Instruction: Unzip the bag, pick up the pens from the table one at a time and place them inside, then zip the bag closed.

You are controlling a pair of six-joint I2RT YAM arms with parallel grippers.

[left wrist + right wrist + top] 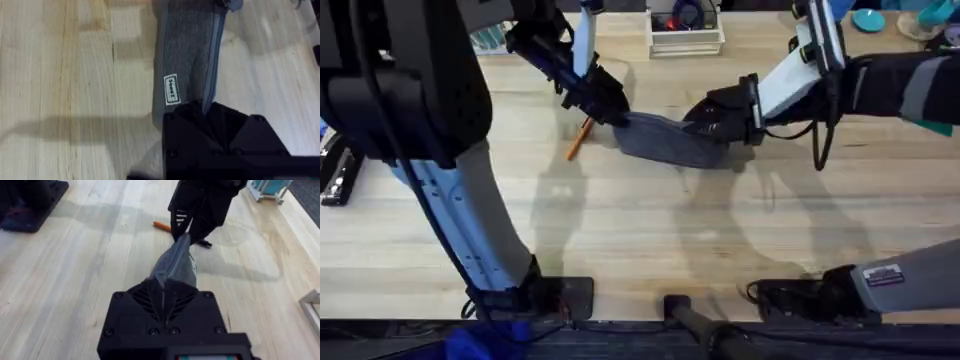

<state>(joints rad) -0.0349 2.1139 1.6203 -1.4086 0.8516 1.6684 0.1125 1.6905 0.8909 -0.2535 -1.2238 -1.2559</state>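
Note:
The blue-grey bag (665,140) is held above the light wood table (620,230), stretched between both arms. My left gripper (607,108) is shut on its left end, and the right wrist view shows that gripper (182,232) pinching the bag's far tip (172,262). My right gripper (723,122) is shut on the zipper edge, short of the right end. In the left wrist view the bag (190,50) runs away from my own fingers (195,112), with a small white label on its fabric. One orange pen (580,138) lies just left of the bag, also seen behind it (161,226).
A white tray (685,35) stands at the back centre. Teal items (868,18) sit at the back right. A black object (338,170) lies at the table's left edge. Open wood stretches in front of the bag.

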